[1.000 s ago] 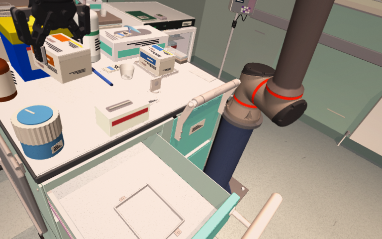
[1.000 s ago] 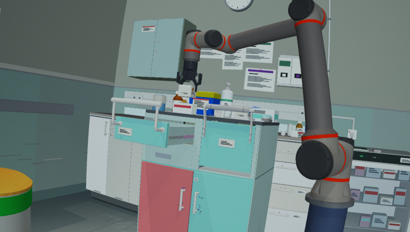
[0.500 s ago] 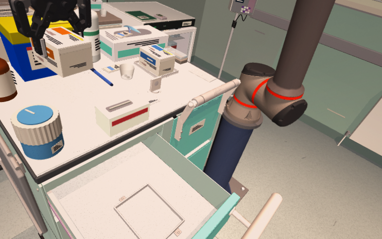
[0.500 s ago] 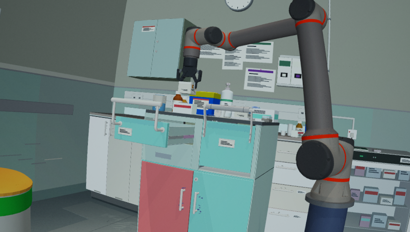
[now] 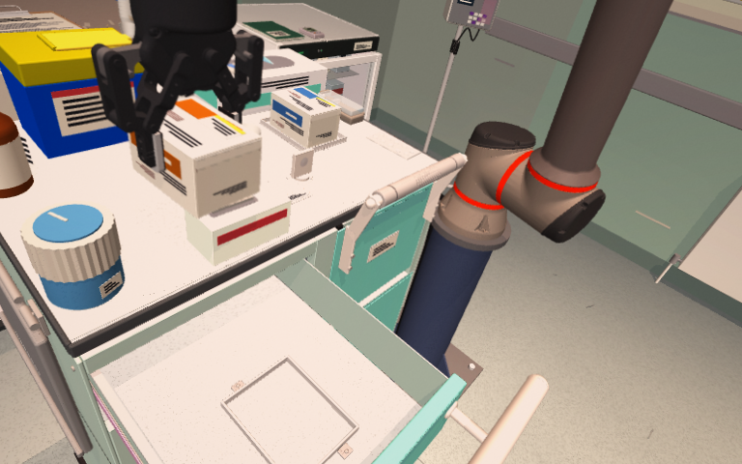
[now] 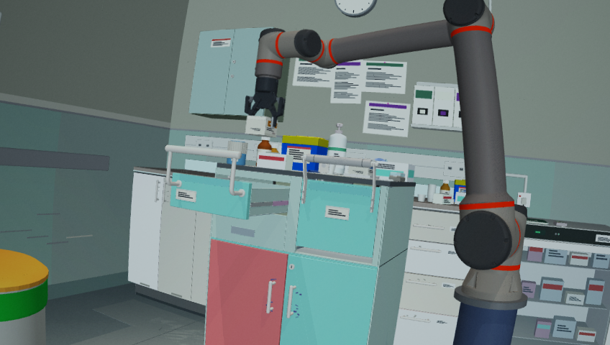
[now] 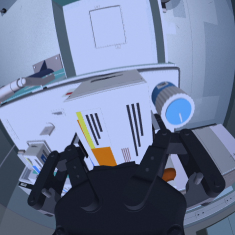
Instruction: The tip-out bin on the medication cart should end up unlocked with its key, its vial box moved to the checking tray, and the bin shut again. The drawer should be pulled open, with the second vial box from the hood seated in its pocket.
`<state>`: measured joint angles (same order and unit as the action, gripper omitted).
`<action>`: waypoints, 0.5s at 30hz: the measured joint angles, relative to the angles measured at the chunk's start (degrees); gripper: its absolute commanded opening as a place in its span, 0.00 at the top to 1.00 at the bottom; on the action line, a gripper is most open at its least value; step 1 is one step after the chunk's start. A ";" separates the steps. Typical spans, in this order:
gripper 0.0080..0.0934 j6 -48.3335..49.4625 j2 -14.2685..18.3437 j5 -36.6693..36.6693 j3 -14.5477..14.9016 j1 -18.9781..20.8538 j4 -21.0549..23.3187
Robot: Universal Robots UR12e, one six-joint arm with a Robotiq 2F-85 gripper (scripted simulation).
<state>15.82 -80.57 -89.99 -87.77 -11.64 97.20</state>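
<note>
Above the cart top, my gripper [image 5: 180, 109] is closed around a white vial box with orange and yellow label patches [image 5: 205, 158], carrying it clear of the surface over the red-striped box [image 5: 238, 230]. The drawer [image 5: 273, 383] below the cart's front edge stands pulled open, and the square outlined pocket [image 5: 290, 413] on its floor holds nothing. A second vial box with a blue label [image 5: 305, 116] sits on the checking tray [image 5: 303, 139] further back on the top. The tip-out bin [image 6: 338, 218] with its bar handle [image 5: 407, 183] appears shut.
A blue and yellow container [image 5: 52, 82] stands at the back left of the cart top. A ribbed blue-capped jar [image 5: 74, 254] sits near the front edge and a brown bottle [image 5: 11, 156] at the left. The arm's base [image 5: 465, 246] rises beside the cart.
</note>
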 measured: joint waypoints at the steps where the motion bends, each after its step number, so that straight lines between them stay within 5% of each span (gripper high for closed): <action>1: 1.00 -1.30 -0.01 0.00 -0.01 0.95 0.00; 15: 1.00 -14.48 1.07 0.00 1.26 10.60 -0.20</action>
<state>1.34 -79.50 -89.99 -86.51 -1.03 97.00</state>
